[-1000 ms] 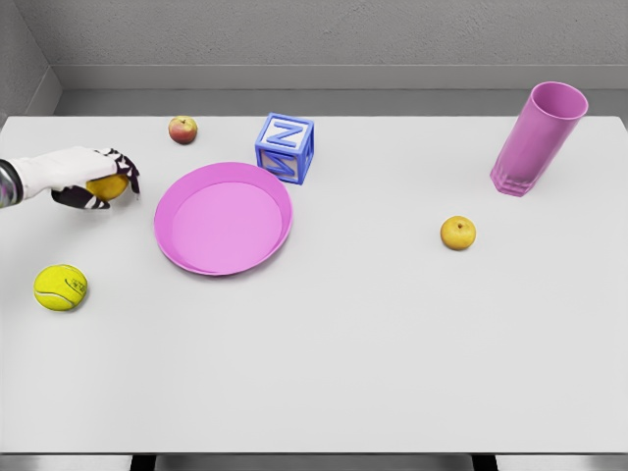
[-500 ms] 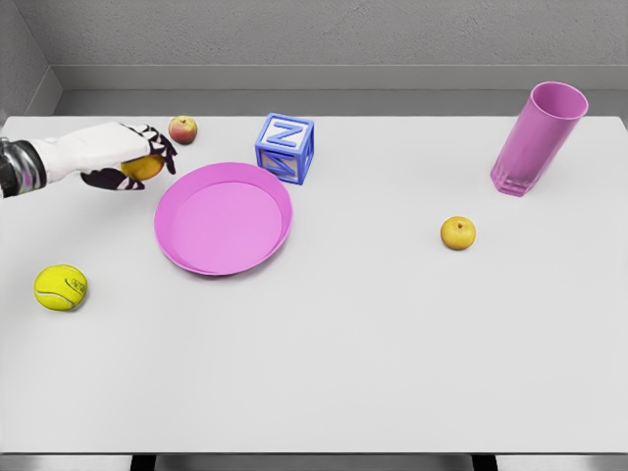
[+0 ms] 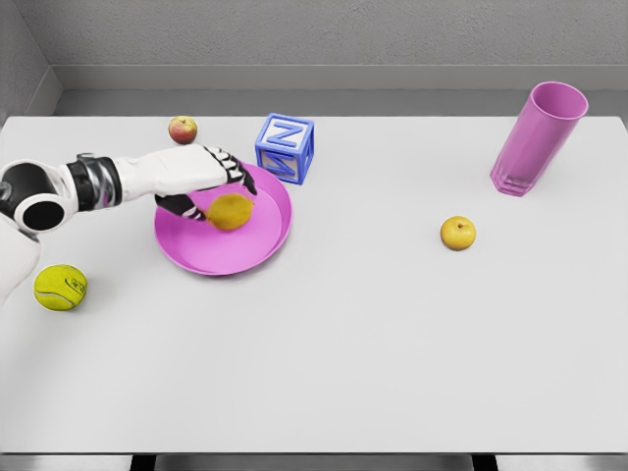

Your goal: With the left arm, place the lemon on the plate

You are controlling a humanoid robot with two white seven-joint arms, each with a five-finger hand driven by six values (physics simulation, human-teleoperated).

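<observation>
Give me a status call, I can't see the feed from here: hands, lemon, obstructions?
Left hand open beside lemon, over the pink plate. Right hand not in view. Lemon released. Blue block just behind the plate, not in the way.

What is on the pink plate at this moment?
The lemon is over the plate, with the left hand open beside it. Whether it touches the plate cannot be seen; the hand covers part of the plate.

White left arm (image 3: 147,177), black joint rings, black-and-white hand (image 3: 211,182)
</observation>
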